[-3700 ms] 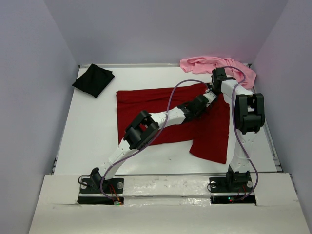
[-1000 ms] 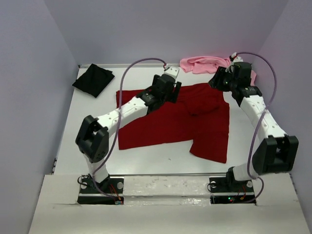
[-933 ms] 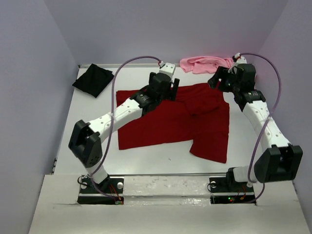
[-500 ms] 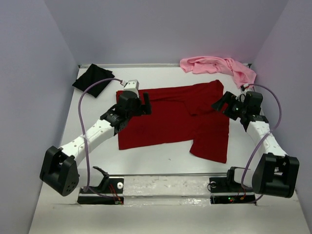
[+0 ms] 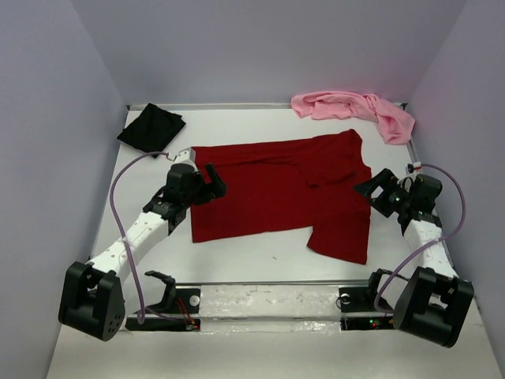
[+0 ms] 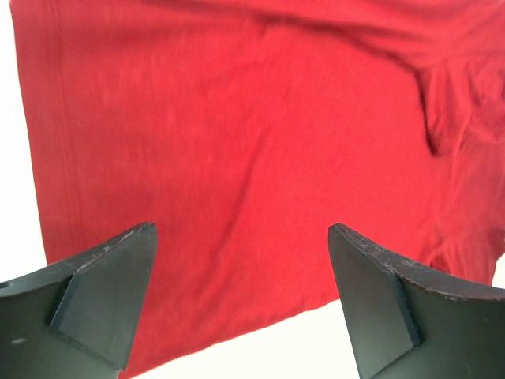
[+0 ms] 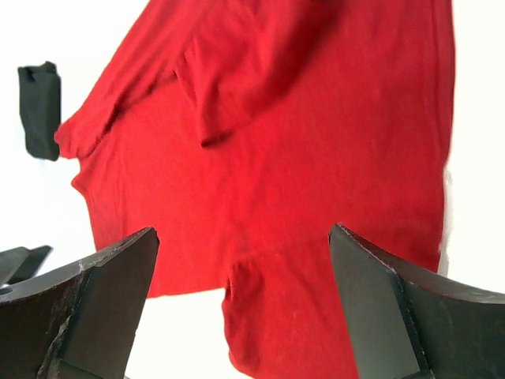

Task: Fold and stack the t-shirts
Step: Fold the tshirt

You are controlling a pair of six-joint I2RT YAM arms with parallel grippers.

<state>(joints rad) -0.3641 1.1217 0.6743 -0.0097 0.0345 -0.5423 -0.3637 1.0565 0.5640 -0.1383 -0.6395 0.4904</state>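
Note:
The dark red t-shirt (image 5: pixel 276 189) lies spread on the middle of the white table, with a sleeve folded in over its back right part. The black t-shirt (image 5: pixel 151 129) lies folded at the back left corner, and the pink t-shirt (image 5: pixel 355 109) lies crumpled at the back right. My left gripper (image 5: pixel 210 181) hovers open over the red shirt's left edge, holding nothing. My right gripper (image 5: pixel 371 192) stands open just off the shirt's right edge, also empty. The left wrist view shows the red cloth (image 6: pixel 237 118) below wide jaws (image 6: pixel 241 229). In the right wrist view the red shirt (image 7: pixel 316 158) and the black shirt (image 7: pixel 39 110) lie beyond open jaws (image 7: pixel 243 230).
The white table (image 5: pixel 260 260) is ringed by a raised rim and grey walls on three sides. Both arm bases sit at the near edge, with purple cables looping off each arm.
Both arms pulled back from the red shirt's far edge, the left toward the left side and the right toward the right side. Both grippers opened and let go of the cloth.

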